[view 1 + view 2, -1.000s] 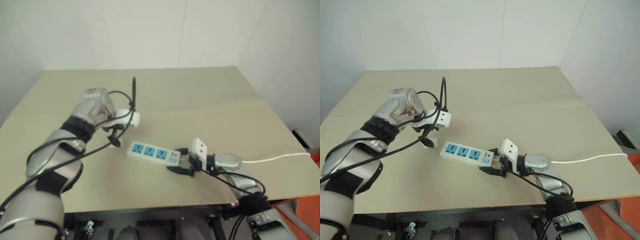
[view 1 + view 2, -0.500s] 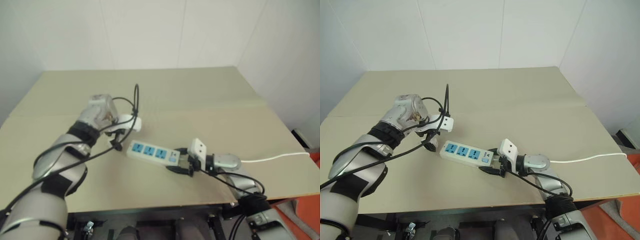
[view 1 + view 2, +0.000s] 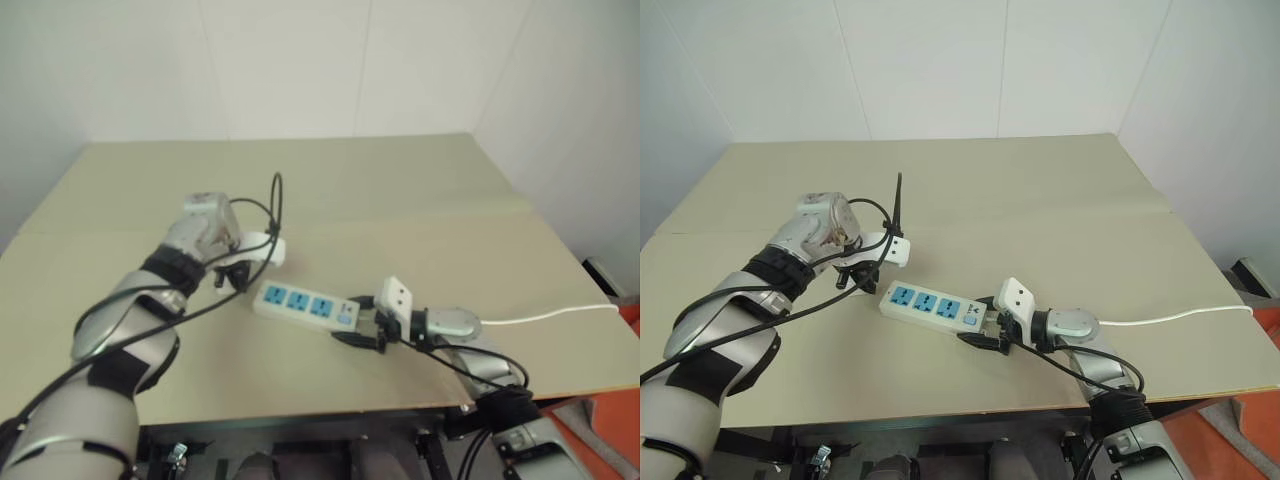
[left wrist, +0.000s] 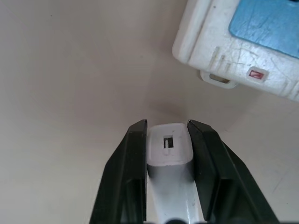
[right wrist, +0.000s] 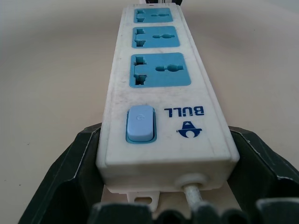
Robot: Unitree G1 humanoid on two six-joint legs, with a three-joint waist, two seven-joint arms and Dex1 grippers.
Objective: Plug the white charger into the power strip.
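Lowered and now clenched, left hand (image 4: 167, 140) grasping charger (image 4: 169, 151) just beside strip (image 3: 933, 308) far end; right hand (image 5: 163, 186) bracing switch end, long axis running between hands.

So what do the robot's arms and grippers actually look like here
Both arms are silver-grey metal with black bands and loose black cables looping along them. Each wrist carries a small white box; the right one shows dark dots. The left gripper and right gripper each have two black fingers, smooth and tapered on the left, tapered on the right too.
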